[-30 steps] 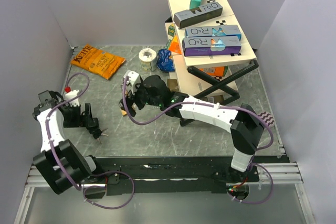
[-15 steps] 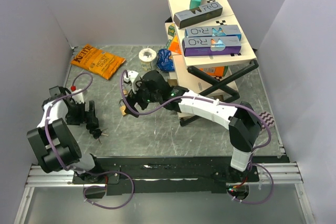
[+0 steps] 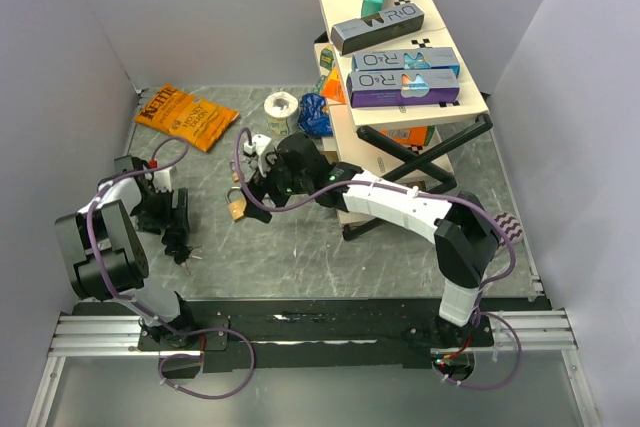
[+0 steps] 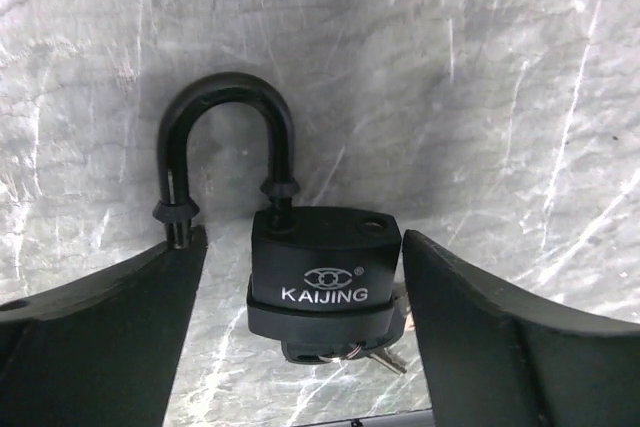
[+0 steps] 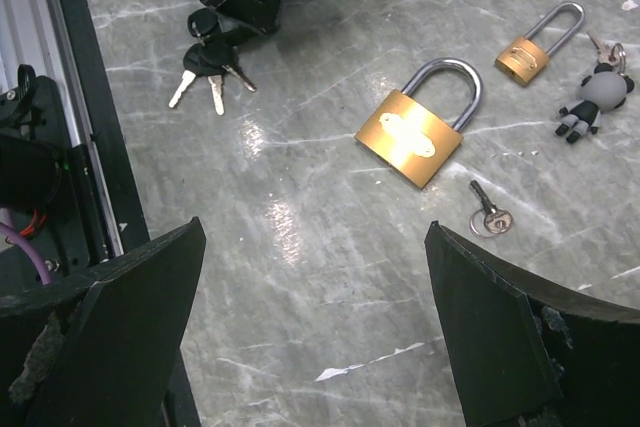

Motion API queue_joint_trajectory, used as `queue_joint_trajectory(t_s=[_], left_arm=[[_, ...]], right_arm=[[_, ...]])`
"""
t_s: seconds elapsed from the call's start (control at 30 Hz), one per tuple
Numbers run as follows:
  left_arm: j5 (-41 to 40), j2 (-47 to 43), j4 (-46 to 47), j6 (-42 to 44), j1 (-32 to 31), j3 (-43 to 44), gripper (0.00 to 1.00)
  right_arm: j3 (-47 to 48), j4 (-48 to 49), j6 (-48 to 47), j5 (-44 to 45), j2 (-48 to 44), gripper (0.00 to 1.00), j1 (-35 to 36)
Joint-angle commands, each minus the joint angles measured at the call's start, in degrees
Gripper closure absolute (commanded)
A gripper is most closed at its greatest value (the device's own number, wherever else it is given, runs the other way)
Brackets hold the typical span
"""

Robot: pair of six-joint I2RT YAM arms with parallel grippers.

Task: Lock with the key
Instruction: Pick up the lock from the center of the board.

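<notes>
**A:** Where is the black padlock, and how far along are you?

**B:** The black padlock (image 4: 322, 282) lies flat on the table (image 4: 480, 67), right between the fingers of my left gripper (image 4: 303, 247). Its shackle (image 4: 228, 107) is sprung. One leg sits in the body, and the other hangs free beside it, close to one of my fingers. So it is not locked yet.

**A:** And the key?

**B:** A bunch of keys (image 4: 360, 352) pokes out from under the bottom of the body. I take it one of them is in the keyhole, but the hole itself is hidden from me.

**A:** Are you holding the lock?

**B:** No. My left gripper is spread wide around it. One finger is just beside the body, perhaps brushing it, and the other stands off with bare table between. Nothing is pinched. My right gripper (image 5: 315, 237) is spread wide too, and empty. It hangs over a brass padlock (image 5: 410, 137), a smaller brass padlock (image 5: 522, 57), a loose key (image 5: 488, 215) and a panda charm (image 5: 597, 99).

**A:** What is left, then?

**B:** Nearly all of it, as I judge. I have to steady the body and press the free leg down into its hole. Then I turn the key and draw it out. None of that is done.
</notes>
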Motion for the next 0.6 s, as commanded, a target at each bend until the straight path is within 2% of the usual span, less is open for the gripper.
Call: queue_joint_trajectory(t_s=[0.0, 0.13, 0.3, 0.33, 0.4, 0.43, 0.57], left_arm=[[-1.37, 1.48, 1.18, -1.62, -1.59, 0.4, 0.19], [-2.16, 1.57, 1.09, -1.97, -1.86, 0.22, 0.28], [-2.6, 0.78, 1.0, -2.5, -1.68, 0.13, 0.5], [-2.17, 0.17, 0.91, -2.93, -1.77, 0.65, 0.57], [0.46, -1.06, 0.65, -4.16, -1.33, 2.23, 0.64], [1.34, -1.42, 0.3, -4.78, -0.98, 3.02, 0.72], [7.22, -3.35, -0.93, -8.9, 0.51, 7.94, 0.89]], right_arm=[[0.51, 0.65, 0.9, -1.46, -0.11, 0.0, -1.36], [1.56, 0.38, 0.91, -2.16, 0.68, 0.0, -1.71], [2.53, 0.3, 2.49, -2.95, 1.65, 0.0, -1.71], [2.97, 0.21, 2.58, -3.13, 1.74, 0.0, -1.8], [3.41, 0.21, 2.84, -3.74, 2.26, 0.0, -1.8], [3.67, 0.12, 2.84, -3.74, 2.53, 0.0, -1.8], [5.51, -0.23, 3.37, -3.92, 3.58, 0.0, -1.8]])
